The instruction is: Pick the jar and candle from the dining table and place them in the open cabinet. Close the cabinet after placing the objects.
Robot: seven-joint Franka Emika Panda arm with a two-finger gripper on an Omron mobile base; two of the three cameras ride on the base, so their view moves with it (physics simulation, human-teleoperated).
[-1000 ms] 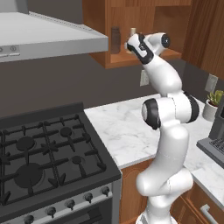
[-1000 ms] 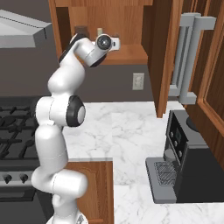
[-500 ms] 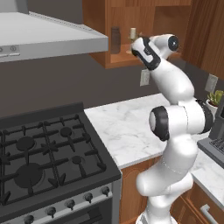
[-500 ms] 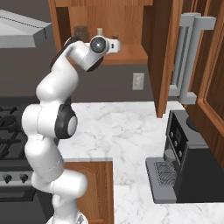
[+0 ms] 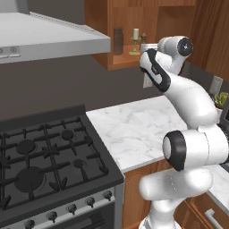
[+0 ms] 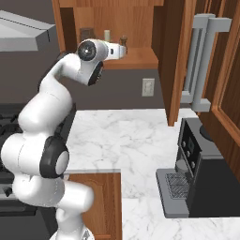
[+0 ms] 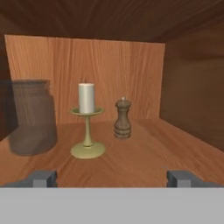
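Observation:
The open cabinet [image 7: 131, 61] holds three things on its wooden shelf. At the left stands the grey translucent jar [image 7: 33, 118] [image 5: 118, 41] [image 6: 86, 33]. Beside it is the cream candle [image 7: 87, 98] [image 5: 135, 39] [image 6: 107, 35] on its brass holder. My gripper [image 7: 113, 179] [image 6: 123, 50] is open and empty at the shelf's front edge, facing in, apart from all three. The cabinet door [image 6: 174, 61] stands swung out to the right. The dining table is out of view.
A small dark pepper mill [image 7: 123, 119] stands right of the candle. Below the cabinet lie a marble counter [image 5: 134, 129], a gas stove [image 5: 40, 165] under a range hood [image 5: 49, 36], and a coffee machine [image 6: 201, 178] at the right.
The arm's elbow and upper links have swung over to a new posture, while the hand has drawn back to the cabinet's mouth. The jaws remain open.

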